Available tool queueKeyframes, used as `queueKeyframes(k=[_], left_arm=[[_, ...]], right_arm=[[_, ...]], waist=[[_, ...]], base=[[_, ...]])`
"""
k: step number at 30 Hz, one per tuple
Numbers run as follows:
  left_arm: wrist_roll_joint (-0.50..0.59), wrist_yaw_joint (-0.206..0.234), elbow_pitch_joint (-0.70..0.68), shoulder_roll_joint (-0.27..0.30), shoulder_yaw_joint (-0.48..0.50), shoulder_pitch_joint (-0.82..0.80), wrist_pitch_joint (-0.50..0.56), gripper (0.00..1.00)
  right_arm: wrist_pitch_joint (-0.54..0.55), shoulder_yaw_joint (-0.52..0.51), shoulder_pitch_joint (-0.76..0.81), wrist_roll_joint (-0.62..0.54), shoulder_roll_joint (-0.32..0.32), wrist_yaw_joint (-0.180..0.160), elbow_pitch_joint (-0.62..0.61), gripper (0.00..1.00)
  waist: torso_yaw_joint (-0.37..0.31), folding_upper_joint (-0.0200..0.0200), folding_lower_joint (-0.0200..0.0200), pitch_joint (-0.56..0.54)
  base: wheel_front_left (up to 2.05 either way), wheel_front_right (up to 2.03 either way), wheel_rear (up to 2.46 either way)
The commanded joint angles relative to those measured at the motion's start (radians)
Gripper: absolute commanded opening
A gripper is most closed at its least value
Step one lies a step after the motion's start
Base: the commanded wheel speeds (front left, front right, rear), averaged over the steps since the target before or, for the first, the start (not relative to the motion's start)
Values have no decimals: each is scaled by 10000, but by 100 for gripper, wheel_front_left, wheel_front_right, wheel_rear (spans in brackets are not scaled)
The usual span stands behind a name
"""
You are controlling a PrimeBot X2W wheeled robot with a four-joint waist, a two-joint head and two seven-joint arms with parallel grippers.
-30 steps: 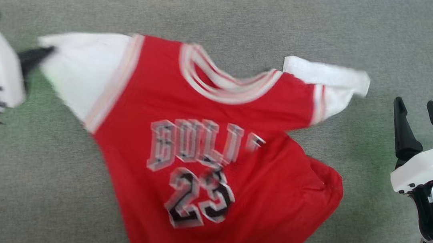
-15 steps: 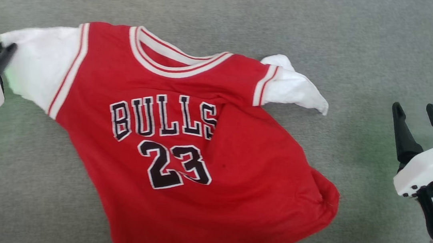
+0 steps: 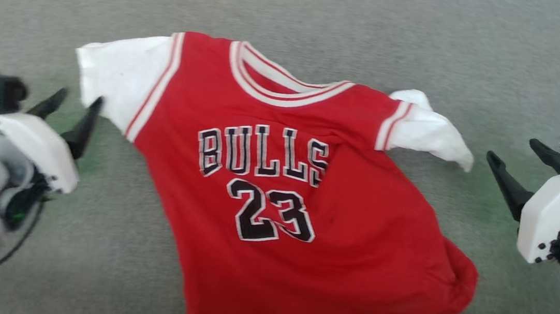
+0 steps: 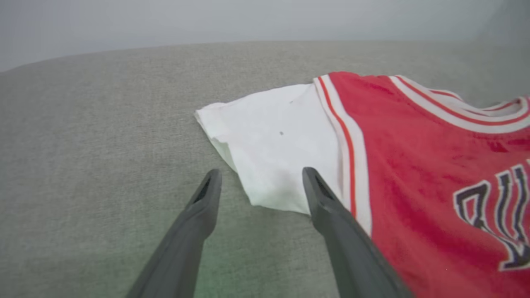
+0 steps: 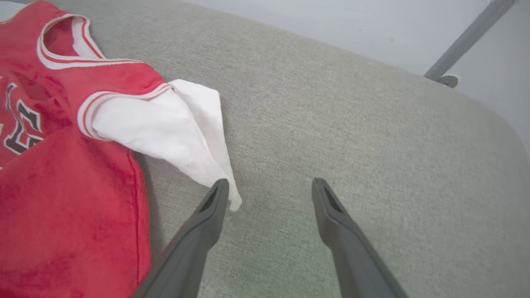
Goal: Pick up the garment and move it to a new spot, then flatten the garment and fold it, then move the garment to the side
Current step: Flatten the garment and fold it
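Note:
The garment [image 3: 302, 196], a red jersey with white short sleeves and "BULLS 23" lettering, lies face up on the grey fabric surface [image 3: 326, 16]. Its lower right part is bunched. My left gripper [image 3: 78, 103] stands open just left of the flat white sleeve [image 4: 273, 140], holding nothing [image 4: 261, 182]. My right gripper [image 3: 514, 153] is open at the right, a short way from the crumpled right sleeve [image 3: 433, 131]. In the right wrist view its left finger [image 5: 215, 207] sits by that sleeve's tip [image 5: 198, 157].
The grey surface runs to a curved far edge [image 5: 372, 62], with a pale wall behind it. A grey metal leg [image 5: 459, 45] stands beyond the edge at the upper right of the right wrist view.
My left gripper let go of the left sleeve, opened, and now sits beside it. The garment has settled flatter. The head camera has shifted, so the whole picture moved.

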Motion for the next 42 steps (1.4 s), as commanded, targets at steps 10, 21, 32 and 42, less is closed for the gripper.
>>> queueKeyframes(k=[10,21,32,42], left_arm=[[2927,1019,-3048,-1026,4252,3306,-61,100],[4782,740,-4971,-1979,6924,6093,-64,100],[5156,105,-5414,-1517,7498,5545,-63,100],[3935,-123,-6365,850,5305,1805,1954,100]], right_arm=[[1030,1278,-771,1435,-1341,-11,-226,100],[1533,1953,-1420,2008,-1755,-11,452,100],[1714,2109,-1769,2392,-1633,-11,579,0],[1885,2375,-2355,2161,-1420,-11,49,0]], waist=[[1082,0,0,-77],[1529,0,0,134],[1394,0,0,497],[939,0,0,1485]], base=[[0,0,0],[0,0,0],[0,0,0],[0,0,0]])
